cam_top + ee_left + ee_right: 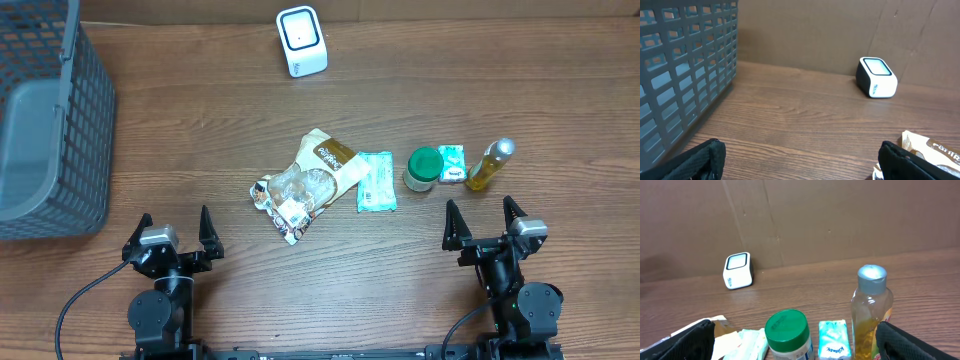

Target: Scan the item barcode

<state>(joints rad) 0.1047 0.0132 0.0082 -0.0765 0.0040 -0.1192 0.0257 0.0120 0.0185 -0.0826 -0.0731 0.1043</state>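
the left pincer (175,216) and right pincer (480,204) stand released and empty by the near edge of the desk (420,90). the white scanner (301,41) stands at the far edge; the snack bag (305,185) lies mid-desk.

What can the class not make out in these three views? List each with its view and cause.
- Barcode on the snack bag: overhead, too small to see.
- Left side of the basket: overhead, cut off by the left edge.
- Bottle label: right wrist, cut off by the bottom edge.
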